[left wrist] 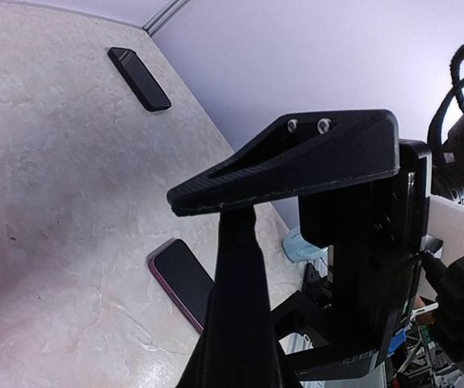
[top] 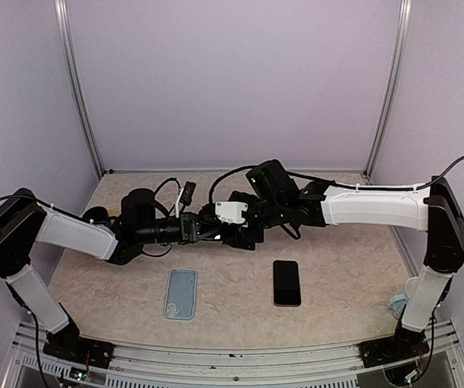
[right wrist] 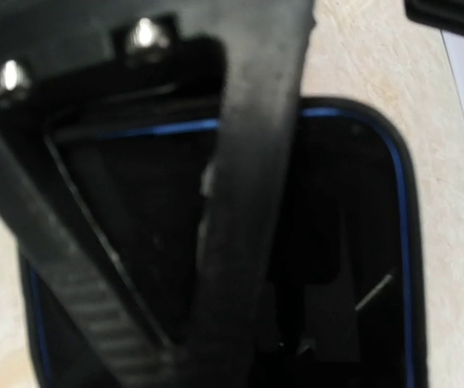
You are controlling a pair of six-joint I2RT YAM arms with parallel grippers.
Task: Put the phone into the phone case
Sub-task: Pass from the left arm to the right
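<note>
Worktop first: finding the phone lying flat, dark face up, at about five o'clock from the spot where the two arms are meeting. Finding the phone case, pale blue, lying flat at about seven o'clock from that same spot. Placing the phone at three o'clock of the phone case, the two well apart with worktop between them, neither being touched by a claw. Reading the left claw as closed on something thin and dark, held between its black fingertips in the left wrist view, hanging above the worktop at roughly twelve o'clock of the phone case. Seeing the right claw extending in from three o'clock, just beside the left claw; spread wide, but not managing to tell whether closing, with only one triangular finger showing clearly. Noticing through the right wrist camera a blue-edged dark panel filling the frame behind that finger, with worktop showing at its corners; not managing to tell what it is. Spotting in the left wrist view a dark bar lying flat near the foot of the wall, well apart from the phone. Spotting also a pale blue scrap beside the right arm's base, between three and four o'clock of the phone.
</note>
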